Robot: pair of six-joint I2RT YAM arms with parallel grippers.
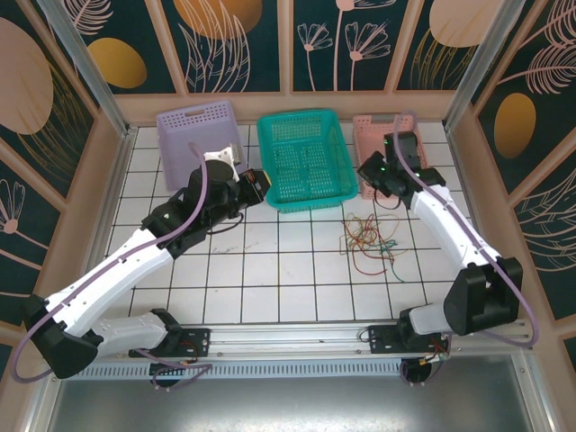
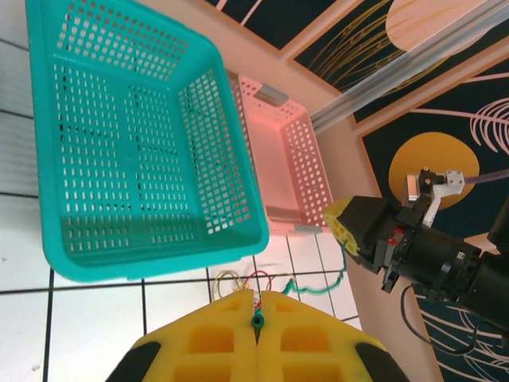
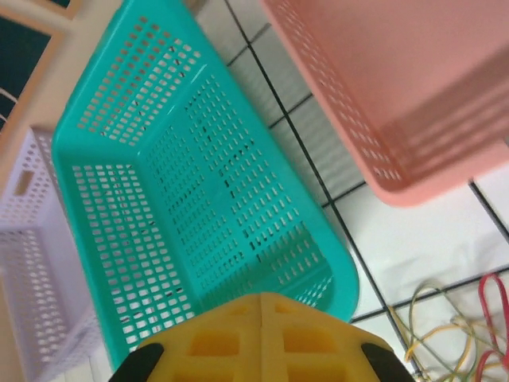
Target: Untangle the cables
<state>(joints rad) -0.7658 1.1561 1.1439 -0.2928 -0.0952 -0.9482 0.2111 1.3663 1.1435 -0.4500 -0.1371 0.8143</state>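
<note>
My left pincer point(image 2: 256, 301) is pressed together on the green cable point(image 2: 320, 288); my right pincer point(image 2: 342, 231) (just beside the pink basket point(image 2: 278, 151)) pinches the same cable's far end.

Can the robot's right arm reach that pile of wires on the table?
Probably yes. The cables lie on the open table close to the right gripper, with nothing standing between them. Its jaws are shut, though, so it would likely have to open before grabbing any.

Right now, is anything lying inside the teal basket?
No, the teal basket is bare inside; the cables lie in a heap on the table in front of it.
</note>
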